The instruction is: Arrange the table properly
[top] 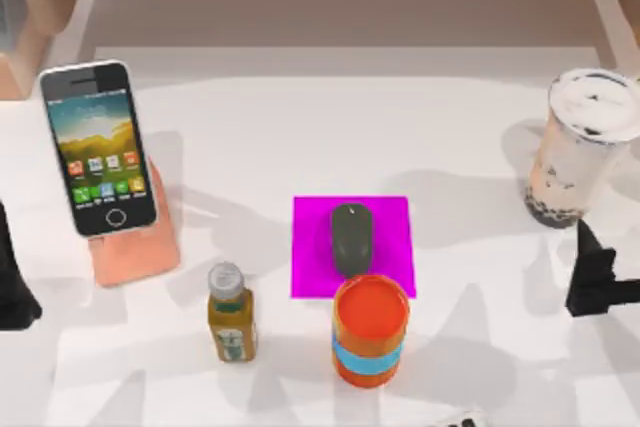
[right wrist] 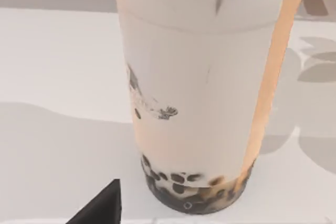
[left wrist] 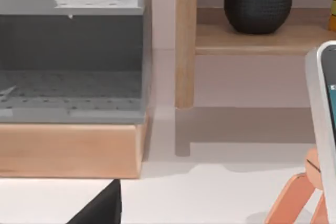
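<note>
Scanning left to right on the wide white table (top: 260, 137): left gripper (top: 12, 292) parked at left edge, finger state can't tell. White smartphone (top: 98, 147) leans on orange stand (top: 140, 247). Amber glass bottle (top: 231, 313), dark grey mouse (top: 351, 238) on magenta square mat (top: 390, 222), orange can (top: 370, 330) touching mat's near edge. Bubble tea cup (top: 580, 147) upright; right gripper (top: 600, 282) just beside it, fingers can't tell.

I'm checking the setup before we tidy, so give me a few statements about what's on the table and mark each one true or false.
1. The mouse lies on the magenta mat. True.
2. The phone lies flat on the table. False: it leans on an orange stand.
3. The bubble tea cup stands upright at the table's right side. True.
4. The small bottle stands to the right of the orange can. False: it stands to its left.
</note>
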Motion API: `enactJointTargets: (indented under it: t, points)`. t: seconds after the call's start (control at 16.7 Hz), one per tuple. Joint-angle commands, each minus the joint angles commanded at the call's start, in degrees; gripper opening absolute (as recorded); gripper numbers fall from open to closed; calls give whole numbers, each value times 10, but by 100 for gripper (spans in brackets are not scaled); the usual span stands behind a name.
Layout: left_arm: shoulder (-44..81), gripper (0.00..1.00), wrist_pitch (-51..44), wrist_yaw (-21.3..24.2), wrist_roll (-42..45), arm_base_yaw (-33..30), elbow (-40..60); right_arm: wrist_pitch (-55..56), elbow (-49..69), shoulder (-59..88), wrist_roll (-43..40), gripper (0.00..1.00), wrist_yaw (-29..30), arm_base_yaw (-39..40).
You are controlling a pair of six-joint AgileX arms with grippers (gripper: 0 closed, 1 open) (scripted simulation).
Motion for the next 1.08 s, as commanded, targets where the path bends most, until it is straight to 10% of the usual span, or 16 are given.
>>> enactJointTargets:
  t: [0.48, 1.08]
  points:
    - [0, 100, 0, 0, 0, 0, 0, 271, 119, 291, -15, 100, 137, 66]
    - [0, 100, 0, 0, 0, 0, 0, 280, 152, 319, -21, 100, 146, 61]
